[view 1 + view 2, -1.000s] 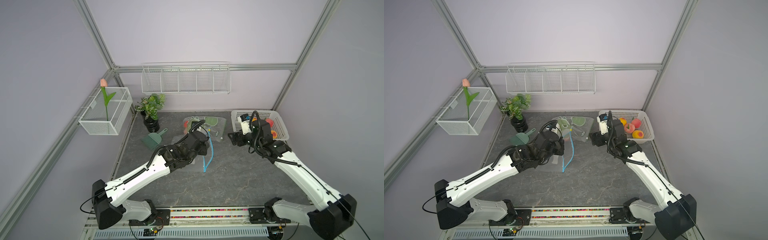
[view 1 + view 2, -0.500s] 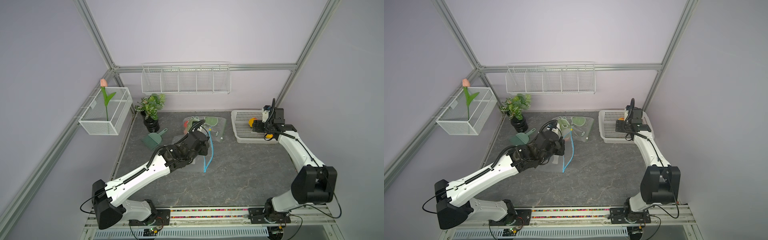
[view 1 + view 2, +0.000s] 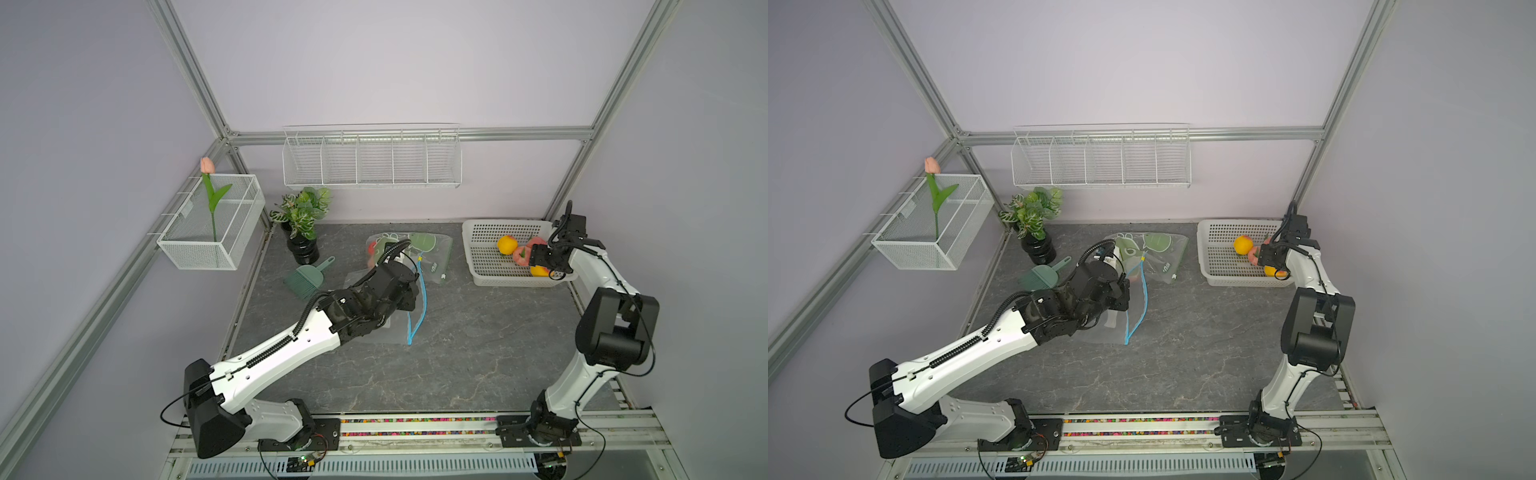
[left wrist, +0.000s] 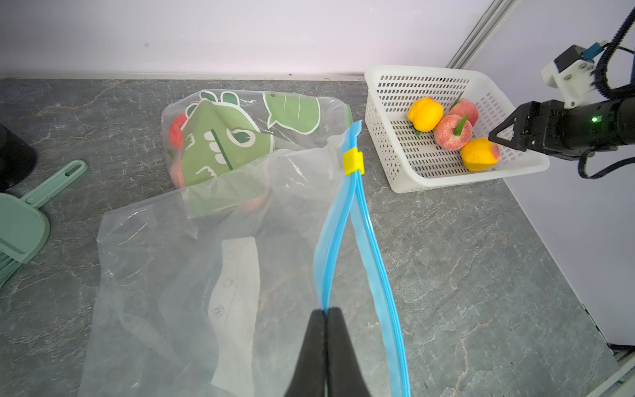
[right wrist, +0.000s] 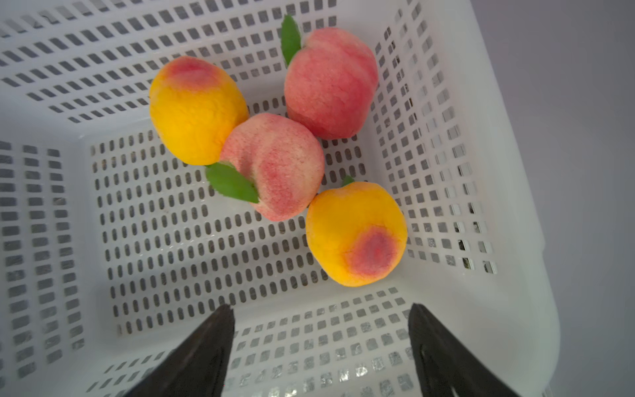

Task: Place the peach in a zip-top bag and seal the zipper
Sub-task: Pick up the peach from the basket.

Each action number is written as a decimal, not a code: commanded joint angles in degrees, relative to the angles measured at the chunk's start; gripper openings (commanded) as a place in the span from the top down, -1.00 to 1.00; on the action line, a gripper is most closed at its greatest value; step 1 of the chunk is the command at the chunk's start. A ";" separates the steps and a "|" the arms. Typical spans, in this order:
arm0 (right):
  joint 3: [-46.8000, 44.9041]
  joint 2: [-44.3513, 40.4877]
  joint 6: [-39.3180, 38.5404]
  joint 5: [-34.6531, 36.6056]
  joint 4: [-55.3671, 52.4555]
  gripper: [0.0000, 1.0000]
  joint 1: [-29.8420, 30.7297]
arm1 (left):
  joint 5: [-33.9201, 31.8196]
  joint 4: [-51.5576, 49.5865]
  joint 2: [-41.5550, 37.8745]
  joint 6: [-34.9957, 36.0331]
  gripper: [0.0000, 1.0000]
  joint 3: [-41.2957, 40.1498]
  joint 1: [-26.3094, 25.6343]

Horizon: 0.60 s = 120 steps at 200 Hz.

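left jaws pinching zipper [image 4: 331, 240], right jaws wide

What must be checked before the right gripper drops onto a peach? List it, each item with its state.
1. Left gripper shut on the blue zipper strip of the clear zip-top bag: ok.
2. Bag mouth parted below the yellow slider: ok.
3. Right gripper open: ok.
4. Yellow-orange peach, nearest the right gripper, lies uncovered in the white basket: ok.
5. Fingers astride a peach: not ok, no peach lies between them.
6. Bag mouth wide enough for a peach: cannot tell.
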 commanded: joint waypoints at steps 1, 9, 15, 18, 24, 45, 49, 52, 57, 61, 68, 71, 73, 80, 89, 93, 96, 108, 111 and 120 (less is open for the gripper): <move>2.36 1.90 -1.39 -0.44 -2.90 -0.66 -0.57 | -0.30 0.48 0.67 0.54 1.00 0.97 0.19; 2.95 2.63 -1.41 -0.04 -3.14 -0.66 -0.72 | -0.31 0.42 0.83 0.64 1.00 0.97 0.23; 3.49 3.31 -1.53 -0.27 -3.29 -0.67 -0.91 | -0.29 0.41 0.78 0.71 1.00 0.96 0.23; 3.78 3.72 -1.61 -0.36 -3.51 -0.67 -1.00 | -0.37 0.34 0.88 0.69 1.00 0.97 0.23; 4.55 4.61 -1.63 -0.28 -3.93 -0.67 -1.09 | -0.30 0.27 0.86 0.84 1.00 0.97 0.31; 7.14 7.47 -1.76 -0.15 -5.30 -0.67 -1.29 | -0.30 0.11 0.88 1.09 1.00 1.06 0.28; 7.50 7.87 -1.72 -0.05 -5.40 -0.67 -1.37 | -0.31 0.00 0.85 1.10 1.00 1.12 0.32; 7.68 8.15 -1.72 0.04 -5.36 -0.67 -1.38 | -0.30 0.00 0.89 1.10 1.00 1.14 0.25; 8.03 8.59 -1.64 0.13 -5.16 -0.67 -1.42 | -0.31 -0.10 0.88 1.10 1.00 1.08 0.32; 8.29 8.93 -1.63 0.22 -5.06 -0.68 -1.50 | -0.38 -0.10 0.85 1.10 1.00 1.14 0.27; 8.89 9.52 -1.63 0.23 -5.06 -0.68 -1.61 | -0.46 -0.10 0.85 1.09 1.00 1.14 0.41; 9.16 9.75 -1.56 0.21 -5.08 -0.68 -1.68 | -0.53 -0.10 0.79 1.10 1.00 1.07 0.41; 9.36 9.98 -1.55 0.29 -5.15 -0.68 -1.72 | -0.51 -0.10 0.79 1.14 1.00 1.01 0.37; 10.16 10.74 -1.42 0.57 -5.37 -0.68 -1.79 | -0.49 -0.10 0.77 1.12 1.00 1.01 0.41; 11.22 11.75 -1.37 1.01 -5.77 -0.68 -1.83 | -0.57 -0.09 0.77 1.02 1.00 0.97 0.40; 11.63 12.17 -1.36 1.02 -5.87 -0.68 -1.90 | -0.62 -0.10 0.80 1.01 1.00 0.97 0.41; 11.93 12.50 -1.36 0.98 -5.98 -0.67 -1.87 | -0.65 -0.09 0.77 0.97 1.00 0.95 0.40; 13.20 13.84 -1.30 1.03 -6.60 -0.66 -1.88 | -0.74 -0.10 0.72 0.90 1.00 0.80 0.44; 13.54 14.12 -1.28 1.19 -6.67 -0.66 -1.86 | -0.81 -0.10 0.76 0.92 1.00 0.77 0.48; 14.20 15.07 -1.18 1.50 -6.86 -0.65 -1.86 | -0.88 -0.08 0.76 0.92 1.00 0.75 0.45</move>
